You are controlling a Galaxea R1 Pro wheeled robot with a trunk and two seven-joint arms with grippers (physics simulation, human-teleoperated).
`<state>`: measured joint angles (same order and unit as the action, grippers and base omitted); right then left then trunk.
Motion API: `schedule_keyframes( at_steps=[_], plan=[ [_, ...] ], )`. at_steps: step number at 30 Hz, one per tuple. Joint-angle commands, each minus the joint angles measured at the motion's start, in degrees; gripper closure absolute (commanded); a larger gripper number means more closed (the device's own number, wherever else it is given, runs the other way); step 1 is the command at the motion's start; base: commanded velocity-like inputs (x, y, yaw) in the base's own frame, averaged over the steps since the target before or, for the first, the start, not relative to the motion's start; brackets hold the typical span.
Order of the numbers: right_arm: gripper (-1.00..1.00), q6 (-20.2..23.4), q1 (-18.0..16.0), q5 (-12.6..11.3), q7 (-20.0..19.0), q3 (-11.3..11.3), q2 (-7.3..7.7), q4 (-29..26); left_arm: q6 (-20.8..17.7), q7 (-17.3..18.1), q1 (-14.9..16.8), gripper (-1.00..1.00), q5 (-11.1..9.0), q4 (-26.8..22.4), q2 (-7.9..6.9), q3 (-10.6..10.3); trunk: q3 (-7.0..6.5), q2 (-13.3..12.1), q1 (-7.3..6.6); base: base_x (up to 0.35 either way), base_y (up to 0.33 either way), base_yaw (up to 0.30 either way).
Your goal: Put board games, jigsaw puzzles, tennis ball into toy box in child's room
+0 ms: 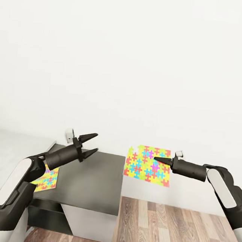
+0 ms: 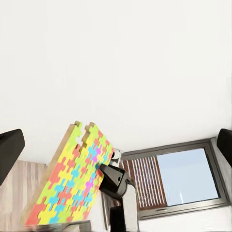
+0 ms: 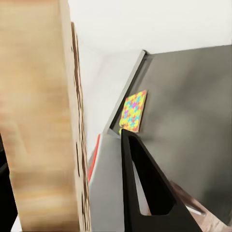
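Observation:
My right gripper [image 1: 157,159] is shut on the edge of a multicoloured jigsaw puzzle [image 1: 148,165], holding it upright in the air past the table's right end. The left wrist view looks at that jigsaw puzzle [image 2: 72,186] and the right gripper [image 2: 105,170] pinching it. Its wooden back [image 3: 38,121] stands close beside one right finger [image 3: 145,193]. A second jigsaw puzzle [image 1: 47,179] lies flat on the table [image 1: 95,178], partly hidden by my left arm. My left gripper [image 1: 95,142] hovers open and empty above the dark table. The toy box, board games and tennis ball are out of view.
The dark grey table section [image 3: 193,121] ends in a corner near the middle, with wood floor [image 1: 175,233] to its right. A pale surface [image 1: 8,145] adjoins it at left. A white wall rises behind, and a window [image 2: 186,179] is across the room.

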<state>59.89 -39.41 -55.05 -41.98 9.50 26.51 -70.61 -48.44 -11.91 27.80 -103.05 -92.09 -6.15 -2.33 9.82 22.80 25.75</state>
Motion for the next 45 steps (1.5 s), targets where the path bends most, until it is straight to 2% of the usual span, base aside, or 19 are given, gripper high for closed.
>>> schedule_keyframes(
  at_steps=[1,11,18,19,20,22,28,37,41,42,43,45],
  plan=[
    [1.0,0.11,-0.05,0.19,-0.3,0.0,0.05,0.01,-0.18,0.07,0.07,-1.0,-0.57,0.0,-0.16,-0.04,0.08,0.12,0.04,0.0,0.0,0.24],
    [1.0,0.11,-0.09,0.1,-0.29,-0.22,0.38,0.05,-0.77,2.77,0.03,-1.0,-0.57,-0.02,-0.81,0.0,-0.47,0.12,0.04,0.0,0.0,0.239],
    [1.0,0.11,-1.22,0.06,0.34,-0.77,0.59,1.96,-0.97,8.29,-0.16,-1.0,-0.61,-0.02,-2.26,-0.06,-0.87,0.12,0.04,0.0,0.0,0.24],
    [1.0,0.11,-1.67,0.08,0.55,-0.89,0.57,2.24,-1.09,9.08,-0.19,-1.0,-0.62,-0.02,-2.56,-0.06,-0.92,0.12,0.04,0.0,0.0,0.249],
    [1.0,0.11,-4.02,0.1,1.95,-1.15,0.45,3.12,-1.53,11.22,-0.53,-1.0,-0.62,-0.02,-3.67,0.0,-0.97,0.12,0.04,0.0,0.0,0.256],
    [1.0,0.11,-5.0,0.11,2.92,-1.21,0.34,3.87,-1.64,11.79,-0.86,-1.0,-0.64,-0.02,-3.99,0.09,-1.07,0.12,0.04,0.0,0.0,0.258],
    [1.0,0.11,-8.61,-0.05,5.5,-1.01,-0.23,7.94,-1.78,12.53,-1.52,-1.0,-0.75,-0.02,-4.42,1.56,-1.34,0.12,0.04,0.0,0.0,0.263],
    [1.0,0.11,-12.08,-0.34,6.31,-0.62,-0.75,11.68,-2.0,12.74,-1.94,-1.0,-1.2,-0.02,-4.57,2.26,-1.72,0.12,0.04,0.0,0.0,0.268],
    [1.0,0.11,-15.39,-0.41,6.46,0.99,-3.09,13.94,-2.79,12.81,-1.97,-1.0,-1.36,-0.02,-4.9,2.43,-1.87,0.12,0.04,0.0,0.0,0.271],
    [1.0,0.11,-16.24,-0.42,6.48,1.79,-3.88,14.87,-3.11,12.84,-1.97,-1.0,-1.42,-0.02,-5.08,2.46,-1.9,0.12,0.04,0.0,0.0,0.271],
    [1.0,0.11,-18.22,-0.45,6.51,3.6,-5.38,17.15,-3.68,13.1,-1.98,-1.0,-1.72,-0.02,-5.57,2.75,-1.94,0.12,0.04,0.0,0.0,0.272],
    [1.0,0.11,-20.57,-0.46,6.53,5.58,-6.81,20.04,-4.14,13.37,-2.01,-1.0,-2.38,-0.02,-6.1,3.27,-2.01,0.12,0.04,0.0,0.0,0.272]
  ],
)
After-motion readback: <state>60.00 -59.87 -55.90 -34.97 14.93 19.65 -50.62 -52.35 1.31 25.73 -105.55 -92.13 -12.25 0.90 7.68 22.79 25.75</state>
